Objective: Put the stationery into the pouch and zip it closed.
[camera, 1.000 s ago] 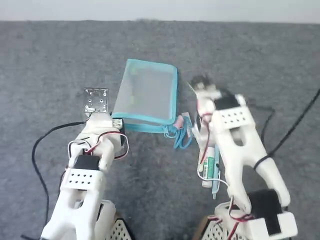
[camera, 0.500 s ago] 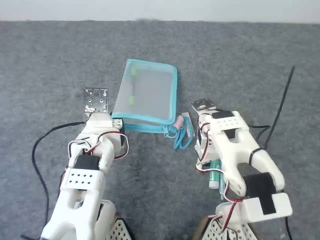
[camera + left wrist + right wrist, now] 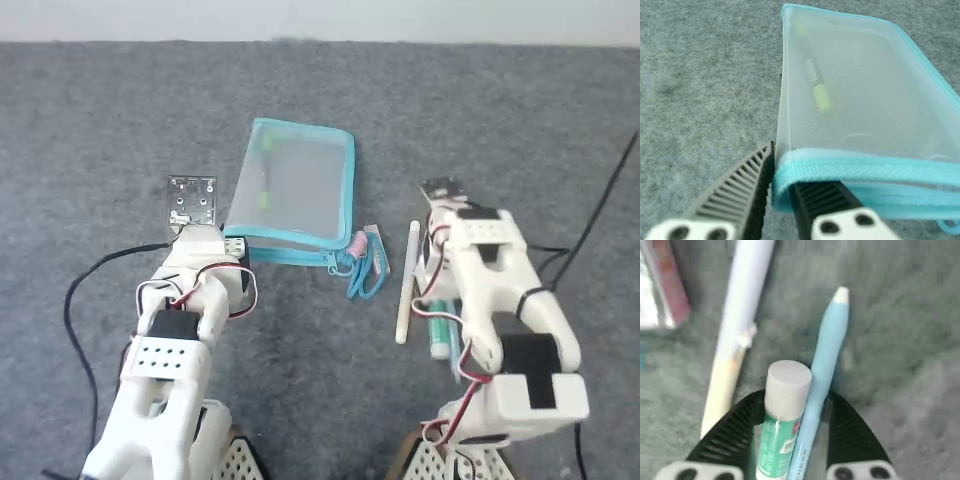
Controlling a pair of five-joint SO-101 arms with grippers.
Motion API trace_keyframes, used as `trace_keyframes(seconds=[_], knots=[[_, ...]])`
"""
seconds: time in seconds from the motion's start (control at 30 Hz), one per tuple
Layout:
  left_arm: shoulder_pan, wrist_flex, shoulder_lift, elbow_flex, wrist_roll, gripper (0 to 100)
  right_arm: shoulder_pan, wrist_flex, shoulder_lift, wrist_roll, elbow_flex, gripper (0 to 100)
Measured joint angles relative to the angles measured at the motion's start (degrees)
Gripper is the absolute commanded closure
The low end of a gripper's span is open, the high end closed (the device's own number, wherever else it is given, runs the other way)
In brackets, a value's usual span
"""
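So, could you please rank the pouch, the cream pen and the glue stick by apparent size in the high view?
1. Pouch, largest.
2. Cream pen, next.
3. Glue stick, smallest as seen, though the right arm partly covers it.

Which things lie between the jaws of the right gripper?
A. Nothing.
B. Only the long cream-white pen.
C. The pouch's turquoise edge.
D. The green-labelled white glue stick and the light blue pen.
D: the right wrist view shows the green-labelled white glue stick and the light blue pen between the jaws of the right gripper; the long cream-white pen lies outside them.
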Motion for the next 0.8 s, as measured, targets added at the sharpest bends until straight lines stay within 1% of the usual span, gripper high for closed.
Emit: trace_keyframes(seconds=[0.1,0.27,0.37,0.43,0.47,0.6,0.7,0.8], knots=[[0.0,0.0,0.0,0.0,0.0,99,-0.18,2.99,2.29,0.0,-7.38,98.7],[0.0,0.0,0.0,0.0,0.0,99,-0.18,7.82,10.46,0.0,-25.23,97.6],[0.0,0.0,0.0,0.0,0.0,99,0.0,10.11,16.79,0.0,-33.41,90.2],[0.0,0.0,0.0,0.0,0.0,99,0.0,11.25,20.84,0.97,-35.96,86.1],[0.0,0.0,0.0,0.0,0.0,99,0.0,11.52,22.07,1.58,-36.57,85.8],[0.0,0.0,0.0,0.0,0.0,99,0.62,13.19,22.86,2.64,-37.8,88.6],[0.0,0.0,0.0,0.0,0.0,99,3.25,15.38,20.22,2.81,-37.98,89.0],[0.0,0.0,0.0,0.0,0.0,99,7.38,16.44,13.54,2.81,-37.1,89.0]])
